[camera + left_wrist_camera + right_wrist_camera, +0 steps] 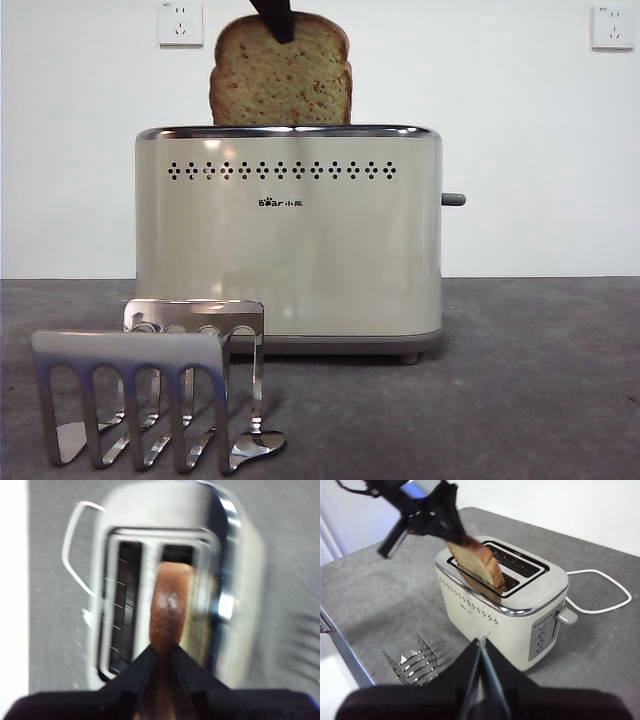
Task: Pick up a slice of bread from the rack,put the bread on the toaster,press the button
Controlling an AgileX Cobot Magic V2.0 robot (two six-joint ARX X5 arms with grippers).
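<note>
Left hand (277, 18) is clamped on the crust of the bread (281, 75), whose lower part sits in one slot of the toaster (288, 240); keep it upright, lower straight, then release. Right hand (482, 645) waits near the toaster, jaws together, empty

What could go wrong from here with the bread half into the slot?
1. The slice of bread leans in the right wrist view, lower part in one slot of the toaster; it may catch on the slot edge rather than drop.
2. The left end effector pinches only the top crust; the slice could pivot or tear if pushed down.
3. The right end effector hangs shut, high and back from the rack and toaster; reaching for the lever could bump either.
</note>
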